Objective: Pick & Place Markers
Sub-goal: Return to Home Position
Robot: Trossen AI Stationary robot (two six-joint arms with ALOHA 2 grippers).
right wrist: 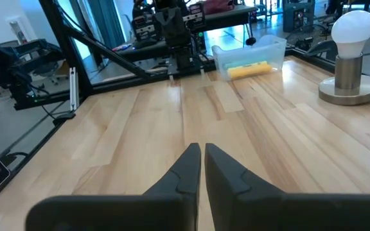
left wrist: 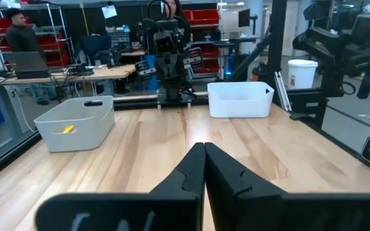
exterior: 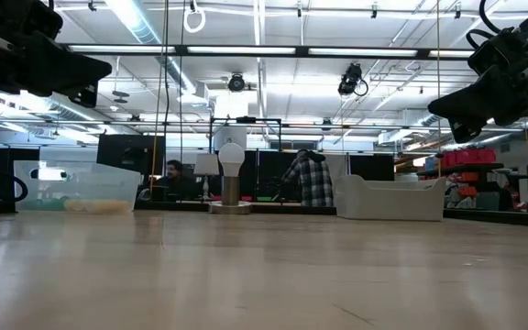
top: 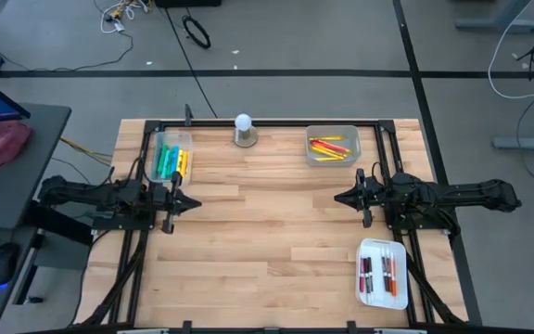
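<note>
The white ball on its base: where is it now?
High view: the ball stands at the far edge, between the left clear tray and the grey tray.

- The green and yellow markers (top: 172, 162) lie flat in a clear tray (top: 158, 139) near the table's far-left corner. They lie side by side along the tray's length, with the green ones toward the left edge, the yellow ones beside them, and some light blue among them.
- The yellow and red-orange markers (top: 330, 147) lie in a loose, partly crossed heap in a gray bin (top: 355, 131). The bin is by the far edge, toward the right.
- The dark brown and red-orange markers (top: 379, 275), with pale bodies, lie in a row in a white tray (top: 382, 243) at the near-right corner. They run parallel to the right edge.
</note>
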